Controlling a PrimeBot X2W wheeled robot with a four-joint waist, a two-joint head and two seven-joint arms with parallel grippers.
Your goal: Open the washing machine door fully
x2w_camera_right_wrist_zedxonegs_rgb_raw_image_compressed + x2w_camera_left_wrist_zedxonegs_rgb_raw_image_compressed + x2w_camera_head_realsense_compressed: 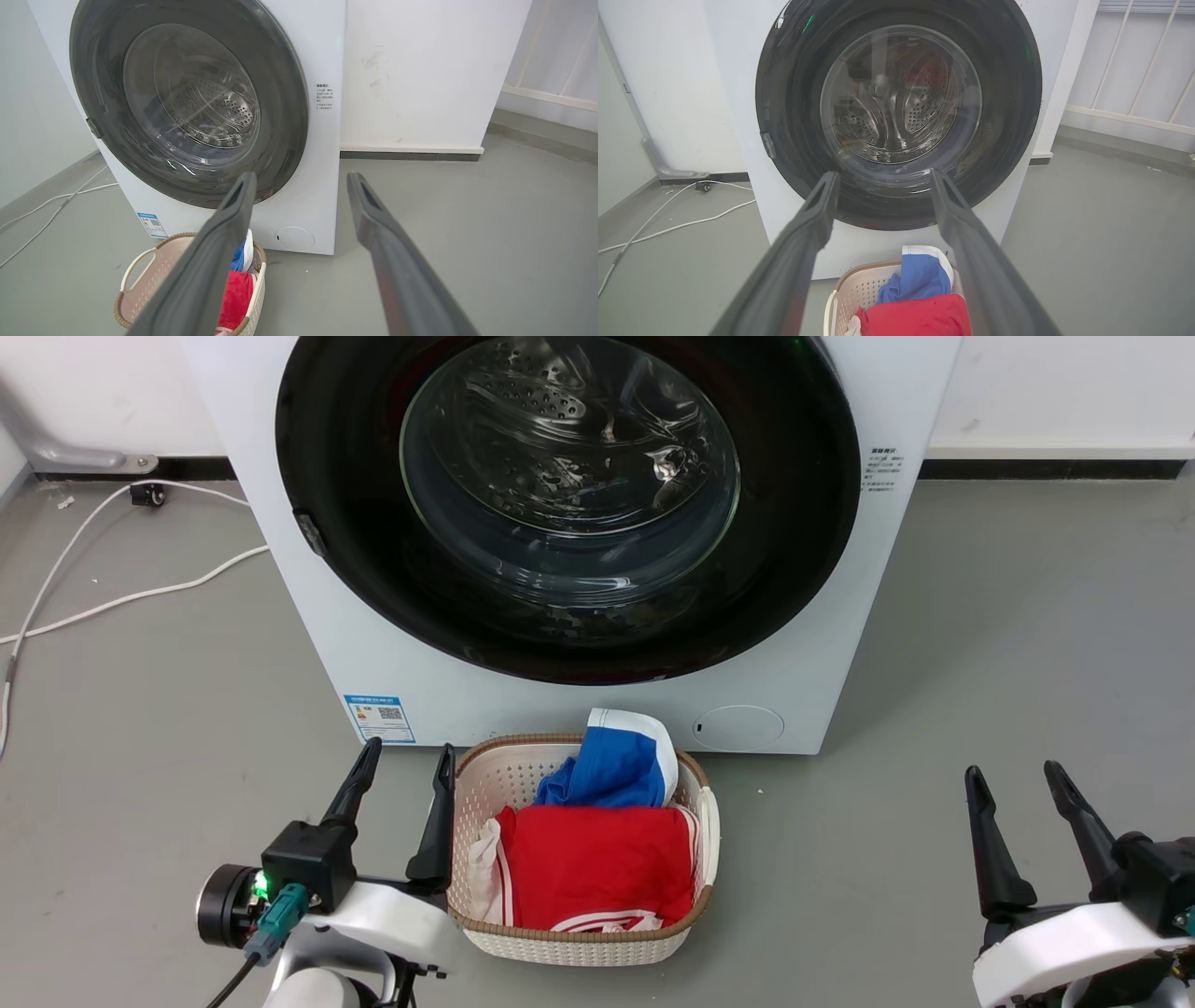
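One red garment [597,863], one blue garment [616,770], in basket [569,947] before washing machine [523,705]

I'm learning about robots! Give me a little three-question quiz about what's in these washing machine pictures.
1. True or false: the washing machine door is shut.
2. Which gripper is right beside the laundry basket? A) left gripper B) right gripper
3. Fill in: both grippers' fingers are spread, so both are ___.

Key: 1 true. 2 A. 3 open.
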